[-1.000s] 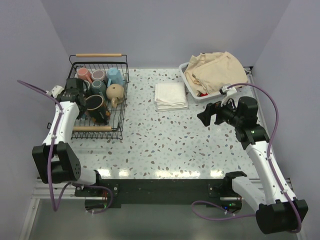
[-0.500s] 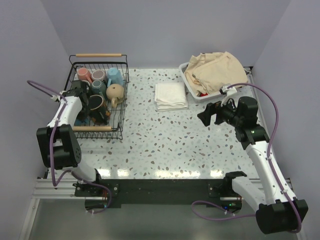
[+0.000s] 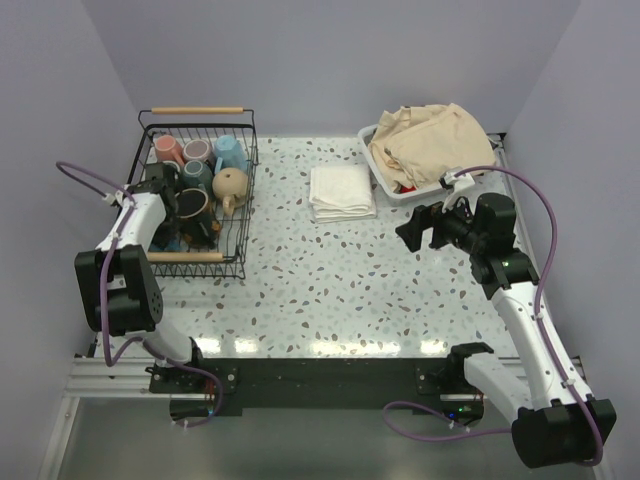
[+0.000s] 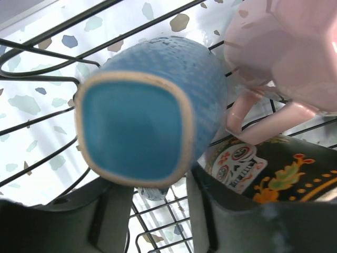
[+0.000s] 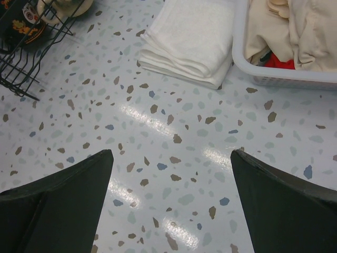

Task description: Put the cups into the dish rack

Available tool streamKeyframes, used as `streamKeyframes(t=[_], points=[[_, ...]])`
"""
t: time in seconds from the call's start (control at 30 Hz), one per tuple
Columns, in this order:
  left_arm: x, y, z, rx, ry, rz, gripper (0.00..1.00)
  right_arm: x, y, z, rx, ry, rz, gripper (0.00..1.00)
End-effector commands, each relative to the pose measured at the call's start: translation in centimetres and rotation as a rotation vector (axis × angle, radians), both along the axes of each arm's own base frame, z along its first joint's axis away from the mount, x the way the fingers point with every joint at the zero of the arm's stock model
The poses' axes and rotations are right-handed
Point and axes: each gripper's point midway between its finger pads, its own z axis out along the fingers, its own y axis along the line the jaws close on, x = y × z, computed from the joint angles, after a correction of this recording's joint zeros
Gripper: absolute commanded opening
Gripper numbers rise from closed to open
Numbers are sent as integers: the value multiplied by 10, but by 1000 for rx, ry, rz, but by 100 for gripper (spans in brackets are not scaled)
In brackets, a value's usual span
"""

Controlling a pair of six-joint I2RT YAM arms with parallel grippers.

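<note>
You will find no words, numbers or brand marks that can be read in any of these views. The nearest thing to a sign is the painted white skull (image 4: 238, 164) with orange ornaments on the dark mug (image 4: 303, 182), seen from the left wrist, and it shows no legible letters.

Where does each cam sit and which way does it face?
Top external: above, behind the bases, looking down on the speckled terrazzo table; left arm, right arm show.
Left wrist: in the black wire dish rack, facing a textured blue mug end-on; own fingers below.
Right wrist: above table, angled down at the folded white towel; wide-open tool.
Shared: top and right wrist show the towel.
</note>
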Motion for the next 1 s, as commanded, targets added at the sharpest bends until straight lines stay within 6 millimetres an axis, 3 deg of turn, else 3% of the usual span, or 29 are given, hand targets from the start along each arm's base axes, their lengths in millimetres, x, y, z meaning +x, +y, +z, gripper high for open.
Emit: streamKeyframes(t=[0.0,0.23,0.37,0.53,0.67,0.73,0.8,0.87,0.9,0.93,0.97], points=[[6,10,12,46,-64,40,51,3,-3,16,-8,-56,-15,99],[12,9,47,43,-153,18,66,3,-2,14,-7,-55,-10,99],[9,8,78,60,-224,8,67,3,-2,15,-9,-59,-11,99],[-6,6,99,70,-263,6,65,3,-4,16,-16,-67,-16,99],[-10,-5,135,62,-378,-87,63,5,-8,17,-38,-80,-31,99],[0,-23,153,31,-462,-248,68,7,-15,18,-48,-83,-61,99],[7,-51,186,2,-635,-442,79,10,-24,18,-58,-89,-102,99],[2,-72,208,8,-716,-606,87,17,-38,18,-89,-100,-160,99],[5,-99,213,-57,-779,-746,94,19,-44,15,-116,-94,-181,99],[2,-112,218,-66,-810,-840,99,22,-50,22,-135,-102,-211,99],[-2,-125,228,-77,-856,-907,100,20,-56,16,-164,-59,-230,99]])
